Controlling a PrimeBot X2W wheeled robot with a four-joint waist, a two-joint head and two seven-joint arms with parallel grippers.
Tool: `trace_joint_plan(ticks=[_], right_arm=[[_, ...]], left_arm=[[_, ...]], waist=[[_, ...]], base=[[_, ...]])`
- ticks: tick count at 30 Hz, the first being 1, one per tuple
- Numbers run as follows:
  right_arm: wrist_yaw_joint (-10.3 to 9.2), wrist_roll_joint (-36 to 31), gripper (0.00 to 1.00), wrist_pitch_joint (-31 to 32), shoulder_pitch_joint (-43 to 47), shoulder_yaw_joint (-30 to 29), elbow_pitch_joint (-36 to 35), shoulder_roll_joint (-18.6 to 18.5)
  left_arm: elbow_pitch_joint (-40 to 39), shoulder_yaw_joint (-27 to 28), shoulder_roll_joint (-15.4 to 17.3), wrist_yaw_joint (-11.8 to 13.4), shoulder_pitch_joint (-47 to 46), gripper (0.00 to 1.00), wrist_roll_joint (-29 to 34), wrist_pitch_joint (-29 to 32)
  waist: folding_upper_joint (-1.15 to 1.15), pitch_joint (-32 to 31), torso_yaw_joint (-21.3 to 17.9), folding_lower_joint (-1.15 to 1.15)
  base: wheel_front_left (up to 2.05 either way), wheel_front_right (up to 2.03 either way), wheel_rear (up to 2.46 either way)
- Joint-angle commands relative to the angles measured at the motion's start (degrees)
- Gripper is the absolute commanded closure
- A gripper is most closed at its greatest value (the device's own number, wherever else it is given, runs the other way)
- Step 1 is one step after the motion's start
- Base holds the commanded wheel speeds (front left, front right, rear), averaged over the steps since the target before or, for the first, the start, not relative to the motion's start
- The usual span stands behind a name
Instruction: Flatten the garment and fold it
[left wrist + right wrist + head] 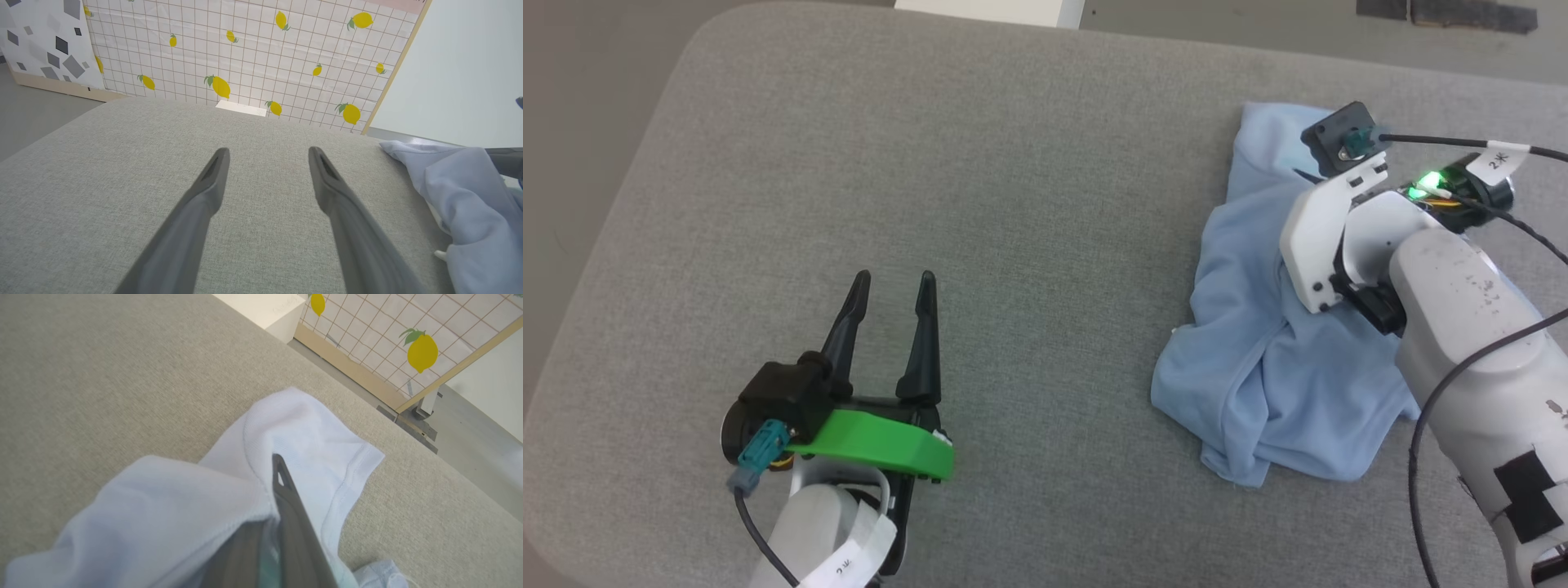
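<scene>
The head camera looks steeply down on the table (1013, 204). The 2 wrist cameras skim low toward the lemon-print wall (245, 53), the right one hugging the garment (310, 428).

Cushion (1013, 204) open left of garment (1258, 367); wall (245, 49) likely behind.

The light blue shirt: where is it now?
Head view: the light blue shirt lies crumpled on the right side of the grey cushion, under the right gripper, whose jaws are shut on it.

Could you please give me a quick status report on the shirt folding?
Left gripper open over grey surface. Right gripper shut on garment. Garment crumpled, not yet flattened. Black cable loops beside it.
</scene>
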Motion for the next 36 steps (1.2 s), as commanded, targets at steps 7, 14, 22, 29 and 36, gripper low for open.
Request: trace_joint_plan(ticks=[7,14,22,29,36], right_arm=[[-0.10,2.6,1.00,-10.7,-1.8,-4.0,-3.4,2.6],[-0.10,2.8,1.00,-14.0,3.1,-9.7,-12.0,0.5],[-0.10,-4.3,1.00,-1.6,16.5,-23.6,-24.4,-3.8],[-0.10,-9.9,1.00,13.8,39.7,-40.6,-36.6,1.1],[-0.10,-9.8,0.51,23.6,52.0,-46.5,-40.8,8.2]], left_arm=[[1.0,0.9,-0.2,-0.3,1.3,0.00,1.0,-0.2],[1.6,2.5,-0.2,-0.9,4.2,0.00,2.1,-0.2],[1.4,3.4,-0.2,-1.3,6.2,0.00,2.4,-0.2],[0.9,3.1,-0.2,-1.3,6.3,0.00,1.8,-0.2],[0.9,3.1,-0.2,-1.1,5.5,0.00,1.6,-0.2]], waist=[[0.00,-6.2,-1.8,-0.01],[0.00,-11.1,-3.8,-0.01],[0.00,-13.8,-4.6,-0.01],[0.00,-12.7,-4.9,-0.01],[0.00,-11.6,-6.6,-0.01]], base=[[0.00,0.00,0.00],[0.00,0.00,0.00],[0.00,0.00,0.00],[0.00,0.00,0.00],[0.00,0.00,0.00]])
